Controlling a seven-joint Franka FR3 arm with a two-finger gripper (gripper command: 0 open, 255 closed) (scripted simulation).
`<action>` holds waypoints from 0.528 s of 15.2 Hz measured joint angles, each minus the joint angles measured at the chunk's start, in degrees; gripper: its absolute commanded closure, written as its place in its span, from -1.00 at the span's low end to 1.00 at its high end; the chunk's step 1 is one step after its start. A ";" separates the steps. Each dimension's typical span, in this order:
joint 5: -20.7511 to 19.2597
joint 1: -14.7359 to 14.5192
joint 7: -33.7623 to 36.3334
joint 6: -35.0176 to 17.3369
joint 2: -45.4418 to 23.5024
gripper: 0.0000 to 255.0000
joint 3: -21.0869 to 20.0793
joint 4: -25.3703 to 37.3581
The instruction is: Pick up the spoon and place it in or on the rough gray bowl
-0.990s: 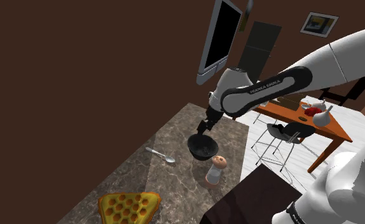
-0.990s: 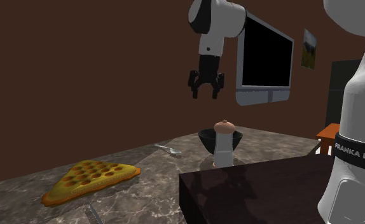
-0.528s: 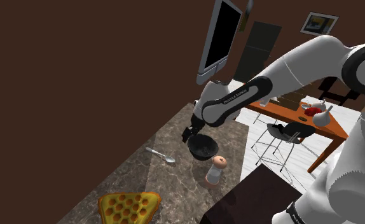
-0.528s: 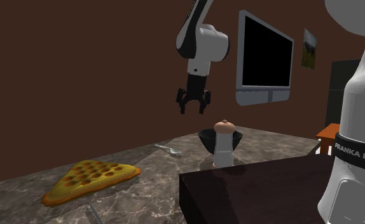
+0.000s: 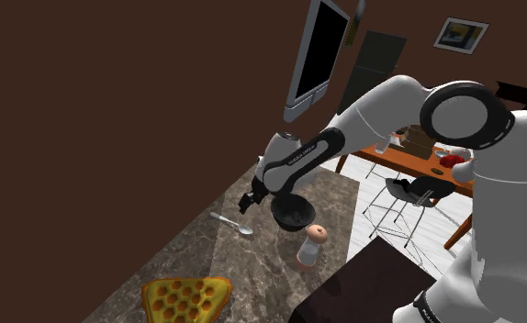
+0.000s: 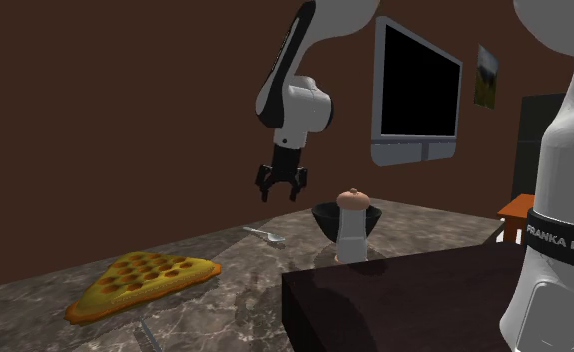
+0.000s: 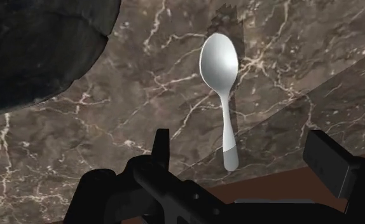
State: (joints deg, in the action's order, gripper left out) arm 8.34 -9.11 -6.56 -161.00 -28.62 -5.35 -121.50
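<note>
approach stage — the gripper (image 6: 278, 192), jaws spread and empty, hovers over the spoon (image 7: 219, 63) beside the dark bowl (image 5: 292, 213); next, likely a descent astride its handle.

The white arm (image 5: 381, 103) rises at the shoulder view's right, bends at a large dark-ringed joint (image 5: 464, 115), then slopes down and to that view's left along a dark-banded forearm (image 5: 309, 158); the wrist (image 6: 295, 105) turns downward at the far end of the reach; the black gripper (image 6: 279, 187) hangs below it, pointing almost straight down with a slight tilt; its two fingers (image 7: 161, 145) stand well apart, clasping nothing.
</note>
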 measured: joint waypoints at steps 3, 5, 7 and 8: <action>0.04 -0.48 -0.11 -1.33 -6.73 -1.00 -0.46 6.14; -0.02 -0.69 -0.27 -1.55 -10.98 -1.00 -0.75 10.66; -0.14 -1.24 -0.09 -1.83 -14.70 -1.00 -0.83 14.50; -0.18 -1.51 0.05 -2.15 -15.86 -1.00 -0.80 15.43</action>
State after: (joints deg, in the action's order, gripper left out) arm 8.16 -10.62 -6.51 -163.15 -44.47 -6.16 -106.07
